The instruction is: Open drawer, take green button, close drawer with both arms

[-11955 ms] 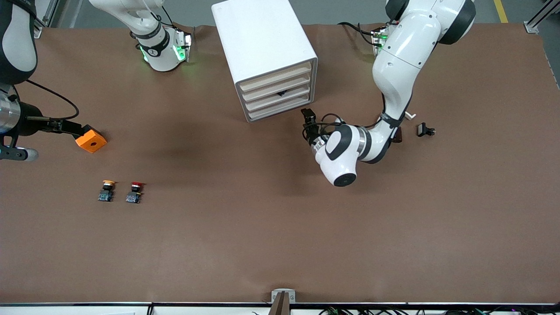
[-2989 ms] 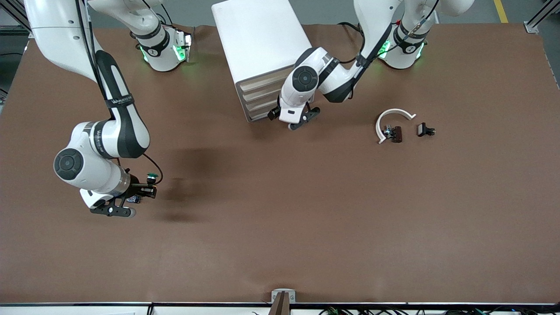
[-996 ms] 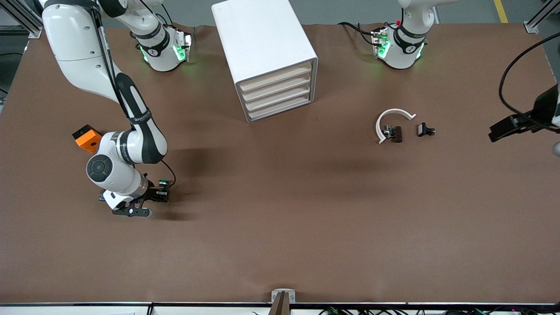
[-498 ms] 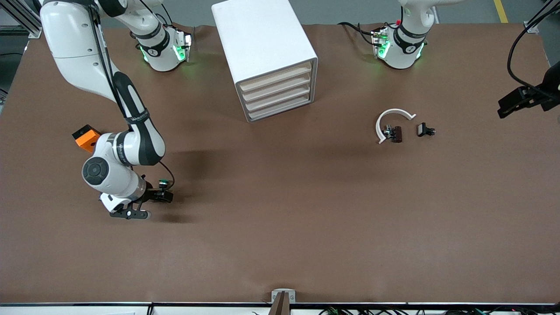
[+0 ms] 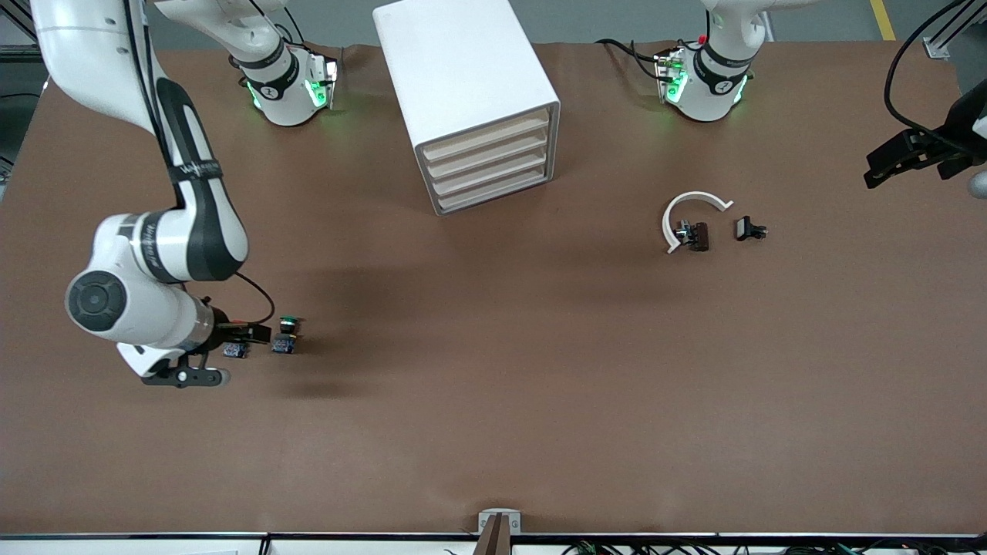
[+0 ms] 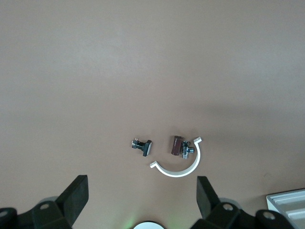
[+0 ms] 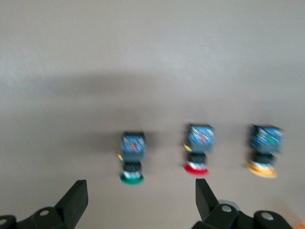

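Right hand: I read it as spread wide and holding nothing, low over the worktop at the right arm's end, just beside the green button. Both finger tips show far apart in the right wrist view.
Left hand: I see it up over the worktop edge at the left arm's end, fingers wide apart, nothing between them. Left arm waits.
Green button: stands on the worktop, free of any hand. In the right wrist view it forms a row with the red button and the yellow button, red in the middle.
Front view of the row: I only make out the green one and a blue base next to it; the right hand covers the rest.
Cabinet: white, between the two arm bases. All four beige drawer fronts sit flush; I see every drawer closed.
Other parts: white curved piece with a small dark part touching it, and a small black clip just beside, toward the left arm's end.
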Controlling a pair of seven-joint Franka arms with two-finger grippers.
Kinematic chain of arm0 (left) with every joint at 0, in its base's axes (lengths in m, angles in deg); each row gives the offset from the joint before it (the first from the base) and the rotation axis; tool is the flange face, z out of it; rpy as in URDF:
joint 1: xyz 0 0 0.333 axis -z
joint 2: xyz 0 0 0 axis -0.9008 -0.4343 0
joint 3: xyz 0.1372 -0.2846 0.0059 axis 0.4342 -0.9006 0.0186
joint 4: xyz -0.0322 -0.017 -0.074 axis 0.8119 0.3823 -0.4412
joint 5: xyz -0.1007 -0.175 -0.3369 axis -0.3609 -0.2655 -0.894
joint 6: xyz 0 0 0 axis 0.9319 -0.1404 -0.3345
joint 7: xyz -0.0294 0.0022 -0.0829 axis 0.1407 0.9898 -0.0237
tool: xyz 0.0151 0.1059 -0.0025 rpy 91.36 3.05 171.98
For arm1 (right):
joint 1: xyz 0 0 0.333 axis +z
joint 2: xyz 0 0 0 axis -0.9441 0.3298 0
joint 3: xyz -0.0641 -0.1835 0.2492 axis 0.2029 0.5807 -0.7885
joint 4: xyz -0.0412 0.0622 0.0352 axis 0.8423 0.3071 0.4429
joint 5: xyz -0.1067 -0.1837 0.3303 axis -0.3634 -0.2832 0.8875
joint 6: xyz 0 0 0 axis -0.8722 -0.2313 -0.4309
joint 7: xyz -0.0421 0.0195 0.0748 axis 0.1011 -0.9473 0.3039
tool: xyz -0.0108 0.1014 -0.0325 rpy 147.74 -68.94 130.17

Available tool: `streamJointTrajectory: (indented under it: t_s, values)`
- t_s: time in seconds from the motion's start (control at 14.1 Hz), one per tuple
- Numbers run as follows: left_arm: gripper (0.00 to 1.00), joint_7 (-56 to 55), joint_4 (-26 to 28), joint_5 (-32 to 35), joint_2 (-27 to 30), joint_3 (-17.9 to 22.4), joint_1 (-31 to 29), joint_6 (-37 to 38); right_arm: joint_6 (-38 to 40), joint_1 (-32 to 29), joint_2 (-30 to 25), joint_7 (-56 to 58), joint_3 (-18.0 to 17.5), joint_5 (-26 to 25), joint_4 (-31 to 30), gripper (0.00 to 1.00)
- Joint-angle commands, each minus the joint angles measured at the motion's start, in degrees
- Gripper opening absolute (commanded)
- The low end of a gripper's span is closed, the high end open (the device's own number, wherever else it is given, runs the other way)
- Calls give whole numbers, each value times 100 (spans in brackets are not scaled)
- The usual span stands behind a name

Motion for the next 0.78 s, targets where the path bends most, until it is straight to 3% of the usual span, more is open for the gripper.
streamJointTrajectory:
  t_s: [0.0, 0.14, 0.36, 0.71]
  values:
    - [100, 187, 137, -91, 80, 7, 40, -89, 809, -311, -518, 493, -70, -120, 37, 100]
    - [100, 441, 277, -91, 159, 7, 40, -71, 1337, -539, -773, 672, -70, -119, 177, 100]
    - [100, 565, 1145, -205, 737, 7, 32, -587, 1874, -768, -1230, 708, -70, -119, 265, 100]
    - [100, 592, 1122, -205, 713, 7, 23, -511, 2718, -1066, -1355, 629, -70, -146, 1292, 100]
